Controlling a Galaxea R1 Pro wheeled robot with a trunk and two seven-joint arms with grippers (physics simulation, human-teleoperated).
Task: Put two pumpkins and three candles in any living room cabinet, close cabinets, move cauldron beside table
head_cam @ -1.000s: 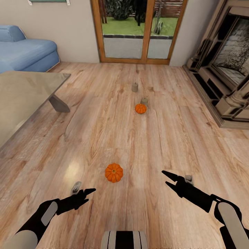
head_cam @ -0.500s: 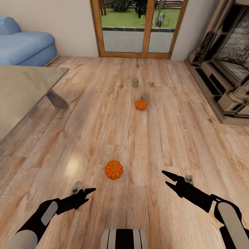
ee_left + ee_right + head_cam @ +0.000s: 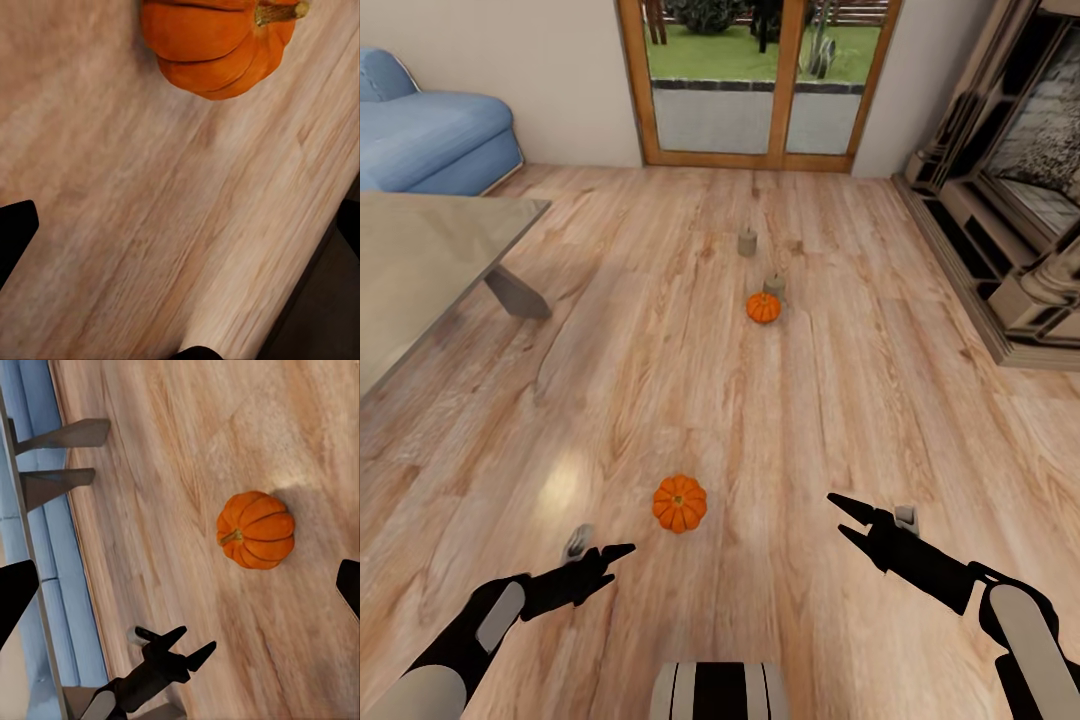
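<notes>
On the floor: nearer pumpkin ahead, between left tool and right tool. Farther on, smaller pumpkin just before one candle; another candle behind those. Table at left, sofa beyond; fireplace at right.

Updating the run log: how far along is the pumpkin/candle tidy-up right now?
Nothing looks done. Both pumpkins sit on the floor: the near pumpkin just ahead of the grippers, the far pumpkin beside a candle, with a second candle beyond. In hand: nothing; left gripper and right gripper are open and empty. Left: stow pumpkins and candles, close the cabinets, place the cauldron by the coffee table.
</notes>
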